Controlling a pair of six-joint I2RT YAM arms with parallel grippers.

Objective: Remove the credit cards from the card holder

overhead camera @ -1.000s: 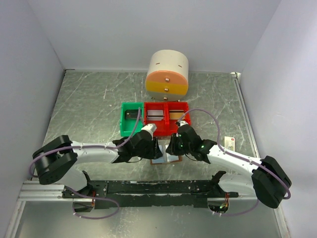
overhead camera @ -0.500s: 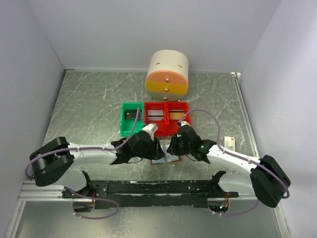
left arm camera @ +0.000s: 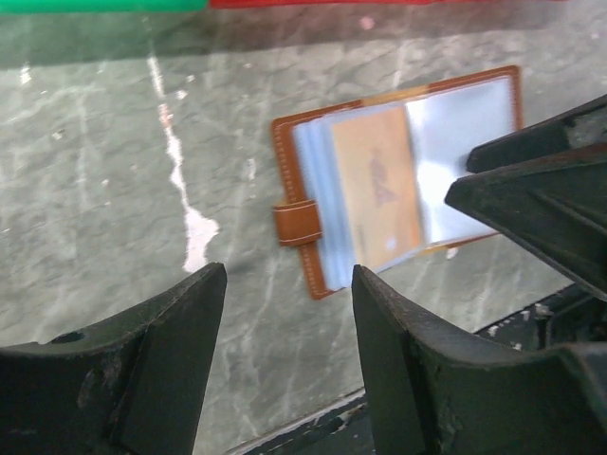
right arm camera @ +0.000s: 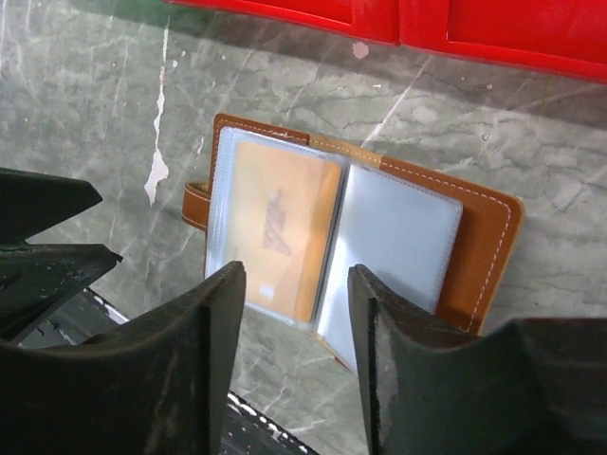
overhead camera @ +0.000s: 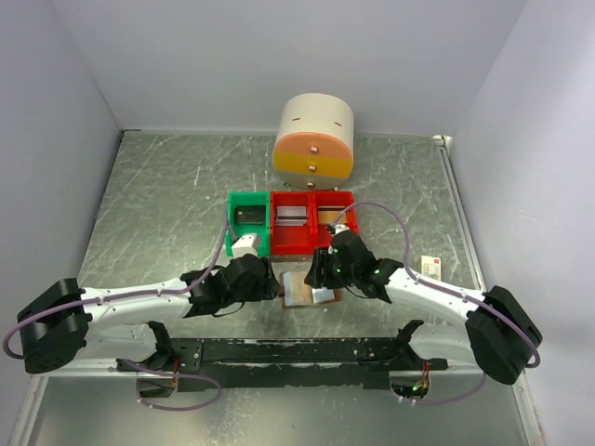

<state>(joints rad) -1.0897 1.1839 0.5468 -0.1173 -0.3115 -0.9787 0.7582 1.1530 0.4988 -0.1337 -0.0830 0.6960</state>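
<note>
Okay, find holder [right arm camera: 398,237] lying open flat on table [overhead camera: 167,204], just in front of red bins [right arm camera: 379,19], between both claws, strap tab toward left arm. Spot one tan card [right arm camera: 275,223] inside clear sleeve on strap-side page; other page looks pale and plain, and can't tell about more cards behind either. Judge step in hand as getting set to pin holder and pull that card. To do well, press one claw down on bare brown border or on plain page, off the card, to stop any sliding on smooth table. Bring other claw in low and flat toward sleeve's open edge; can't tell which edge, so check before committing. Pinch card edge only, not sleeve plastic, and draw out along sleeve rather than upward, to avoid lifting whole holder. Close gently and squarely, given such a thin, slippery thing. Mark left claw [left arm camera: 286,275] as spread wide, empty, only table between jaws, touching nothing, hovering near strap side of holder. Mark right claw [right arm camera: 296,275] as parted too, somewhat less wide, empty, hanging close over holder with no contact visible. Count nothing as gripped by either claw.
</note>
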